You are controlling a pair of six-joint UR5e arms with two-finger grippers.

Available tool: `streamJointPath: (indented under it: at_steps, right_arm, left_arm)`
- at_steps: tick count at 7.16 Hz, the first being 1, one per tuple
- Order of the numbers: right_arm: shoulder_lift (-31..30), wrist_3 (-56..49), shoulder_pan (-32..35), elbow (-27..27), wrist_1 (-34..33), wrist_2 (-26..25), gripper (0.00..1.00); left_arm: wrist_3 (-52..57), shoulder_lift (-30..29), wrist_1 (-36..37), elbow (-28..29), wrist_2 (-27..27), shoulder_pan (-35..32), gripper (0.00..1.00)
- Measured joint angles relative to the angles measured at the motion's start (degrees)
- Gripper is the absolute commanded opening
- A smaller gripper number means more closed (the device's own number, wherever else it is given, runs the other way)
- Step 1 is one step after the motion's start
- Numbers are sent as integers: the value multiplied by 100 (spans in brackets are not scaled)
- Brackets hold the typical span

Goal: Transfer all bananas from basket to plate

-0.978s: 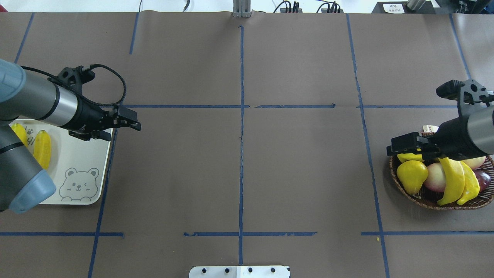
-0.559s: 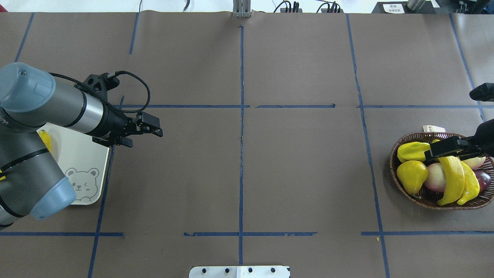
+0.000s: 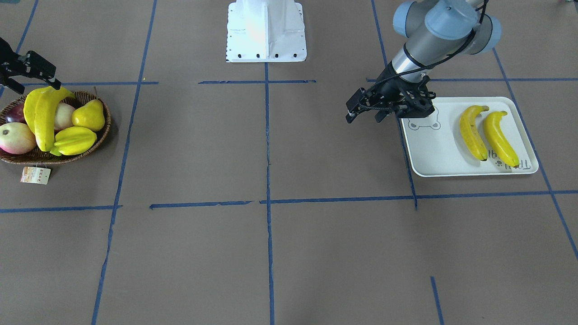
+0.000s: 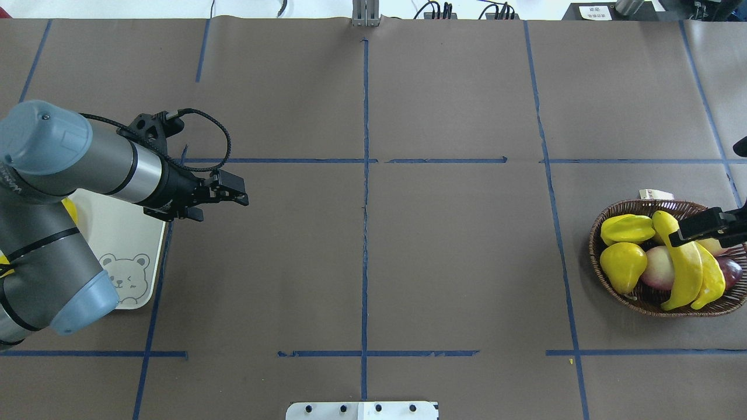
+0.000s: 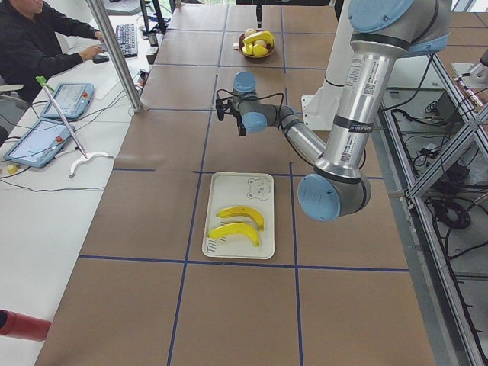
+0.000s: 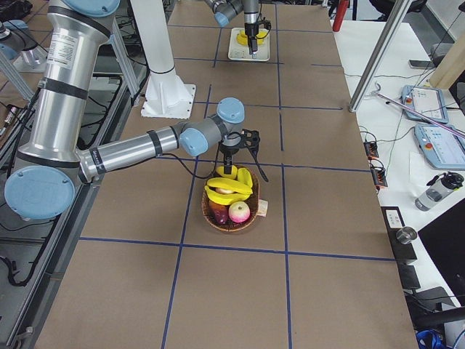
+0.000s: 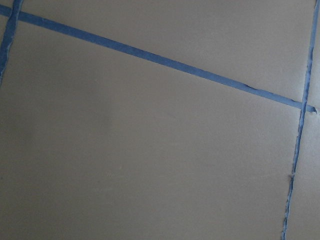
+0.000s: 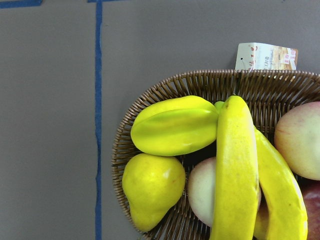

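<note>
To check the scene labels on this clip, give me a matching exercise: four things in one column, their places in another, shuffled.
1 plate
2 starfruit
3 paper tag
4 left gripper

A on the table beside the basket
B holds two bananas
C over bare table, off the plate
D in the basket, next to the pear

Pairs: 1-B, 2-D, 3-A, 4-C

Exterior left view. Plate (image 5: pixel 229 191) lies on the desk (image 5: pixel 229 320) just under centre. Two bananas (image 5: pixel 242 214) lie side by side on its 6 o'clock half, with the bear print (image 5: pixel 260 187) at its 1 o'clock corner. Left claw (image 5: pixel 231 118) hangs over bare desk at 12 o'clock from the plate, apart from it. Basket (image 5: pixel 256 55) sits far off at 12 o'clock, yellow fruit heaped inside, with the right claw (image 5: pixel 259 14) just above. Person (image 5: pixel 30 42) sits at 10 o'clock, two tablets (image 5: pixel 67 97) at 9 o'clock.
</note>
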Motion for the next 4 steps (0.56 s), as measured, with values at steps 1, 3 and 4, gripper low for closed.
streamJointPath:
  at_steps: [1,3,4]
  right_arm:
    - [-42,-22,-37,-79,2,1,99]
    - [-78,-28,-277,-247,-8,-4,100]
    - [-78,-16,-461,-322,-13,-7,100]
  left_arm:
    - [-2,1,0,0,2,6,100]
    - [-3,-2,0,-12,7,10,100]
    - [-3,4,0,-23,8,8,100]
